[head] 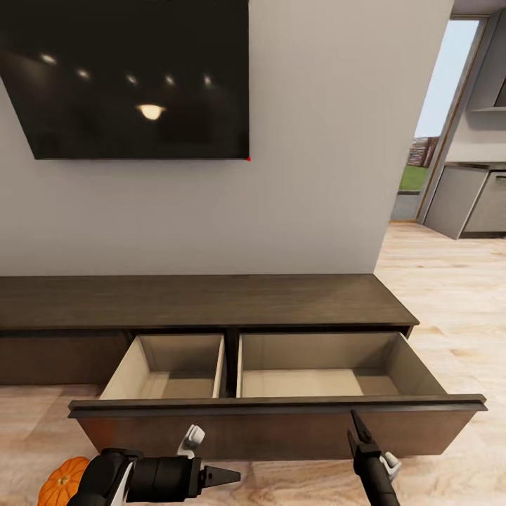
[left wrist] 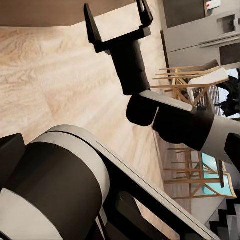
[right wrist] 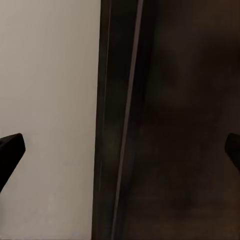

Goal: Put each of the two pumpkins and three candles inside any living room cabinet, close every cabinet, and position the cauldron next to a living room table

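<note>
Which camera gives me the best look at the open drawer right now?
The head view: it shows the whole drawer pulled out of the cabinet, both pale compartments visible with nothing in them. The right wrist view shows just a close strip of its dark front edge beside pale interior. The left wrist view catches a wood corner.

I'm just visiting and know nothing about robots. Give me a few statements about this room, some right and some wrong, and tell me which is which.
1. The cabinet has a drawer pulled open. True.
2. The open drawer holds two pumpkins. False: both pale compartments look empty.
3. A pumpkin sits on the floor by the robot's left arm. True.
4. The right claw grips a candle. False: in the right wrist view its fingers are spread wide over the drawer edge, holding nothing.
5. A dark screen hangs on the wall above the cabinet. True.
</note>
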You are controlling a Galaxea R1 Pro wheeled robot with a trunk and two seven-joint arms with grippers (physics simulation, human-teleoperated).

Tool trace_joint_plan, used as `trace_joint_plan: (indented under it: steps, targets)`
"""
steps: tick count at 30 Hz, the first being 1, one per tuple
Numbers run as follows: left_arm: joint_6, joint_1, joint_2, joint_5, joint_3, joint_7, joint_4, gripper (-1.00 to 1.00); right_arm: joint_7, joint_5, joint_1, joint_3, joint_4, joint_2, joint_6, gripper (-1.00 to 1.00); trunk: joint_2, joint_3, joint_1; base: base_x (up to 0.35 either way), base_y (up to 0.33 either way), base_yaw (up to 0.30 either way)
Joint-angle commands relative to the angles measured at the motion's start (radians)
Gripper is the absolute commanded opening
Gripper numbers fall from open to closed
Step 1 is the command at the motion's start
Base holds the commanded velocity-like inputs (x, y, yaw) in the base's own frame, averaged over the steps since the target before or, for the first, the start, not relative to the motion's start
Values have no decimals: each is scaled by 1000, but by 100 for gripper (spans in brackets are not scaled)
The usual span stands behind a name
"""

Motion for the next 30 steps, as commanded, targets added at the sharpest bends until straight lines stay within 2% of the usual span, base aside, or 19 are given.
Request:
trace_joint_plan:
  steps: [1,12,15,20,22,27,30]
  targets:
    - [0,0,0,0,0,0,0,100,0,0,0,0,0,0,0,100,0,0,0,0,0,0]
    - [0,0,0,2,2,0,0,100,-4,0,0,1,0,1,15,100,0,0,0,0,0,0]
    - [0,0,1,3,8,0,2,100,-14,2,0,27,-1,-2,83,100,0,0,0,0,0,0]
    - [1,0,1,4,12,0,3,100,-45,5,-1,113,-4,-17,255,100,0,0,0,0,0,0]
    - [1,0,2,4,13,0,3,100,-47,6,-1,121,-4,-20,283,100,0,0,0,0,0,0]
    - [3,0,2,5,15,-1,3,100,-48,7,2,141,-3,-22,382,100,1,19,-2,0,0,0]
    - [3,0,3,6,17,-3,3,100,-49,6,7,160,3,-23,406,100,9,30,-7,0,0,0]
